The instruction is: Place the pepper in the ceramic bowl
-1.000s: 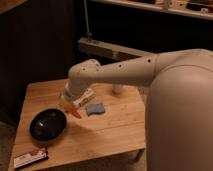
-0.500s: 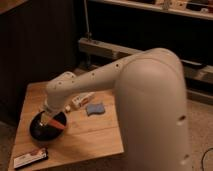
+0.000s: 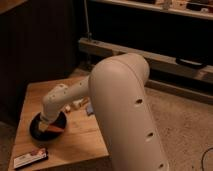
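The ceramic bowl [image 3: 36, 131] is round, glossy and black, and stands on the left part of the wooden table [image 3: 37, 95]. My gripper [image 3: 46, 123] is at the end of the white arm, right over the bowl and covering much of it. The pepper [image 3: 55, 129], slim and orange-red, shows just below the gripper tip, inside the bowl's outline. I cannot tell whether it rests in the bowl or hangs from the gripper.
A flat black-white-red packet [image 3: 31, 158] lies at the table's front left corner. A pale bottle [image 3: 78, 105] and a grey-blue lump [image 3: 89, 110] sit mid-table, mostly hidden behind my arm. The arm's large white body [image 3: 125, 110] blocks the table's right side.
The gripper with the pepper has moved left from mid-table, by the grey-blue lump, to over the bowl and has come down there. The arm now fills less of the view.
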Robot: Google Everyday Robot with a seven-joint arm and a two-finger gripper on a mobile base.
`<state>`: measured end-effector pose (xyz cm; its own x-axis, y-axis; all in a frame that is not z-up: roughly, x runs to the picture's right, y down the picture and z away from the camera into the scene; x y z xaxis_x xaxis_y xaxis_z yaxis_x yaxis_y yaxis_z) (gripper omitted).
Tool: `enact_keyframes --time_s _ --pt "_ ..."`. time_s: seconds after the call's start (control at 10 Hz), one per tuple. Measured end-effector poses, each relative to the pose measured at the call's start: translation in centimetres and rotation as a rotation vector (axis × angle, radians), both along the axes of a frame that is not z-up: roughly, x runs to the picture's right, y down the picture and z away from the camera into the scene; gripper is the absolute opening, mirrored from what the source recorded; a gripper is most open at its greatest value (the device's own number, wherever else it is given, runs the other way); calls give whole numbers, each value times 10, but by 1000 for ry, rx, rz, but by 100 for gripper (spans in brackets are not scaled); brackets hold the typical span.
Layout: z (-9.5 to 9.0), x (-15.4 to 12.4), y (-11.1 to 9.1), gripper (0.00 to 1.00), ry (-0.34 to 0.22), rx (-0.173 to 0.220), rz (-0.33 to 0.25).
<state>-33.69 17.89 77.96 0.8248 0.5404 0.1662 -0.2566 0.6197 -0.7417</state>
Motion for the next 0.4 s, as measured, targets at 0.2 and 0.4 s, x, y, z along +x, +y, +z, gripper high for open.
enact_keyframes --time_s 0.2,0.4 --pt "-5 -5 -14 71 -34 -23 29" --pt "-4 1 -33 71 -92 -105 71"
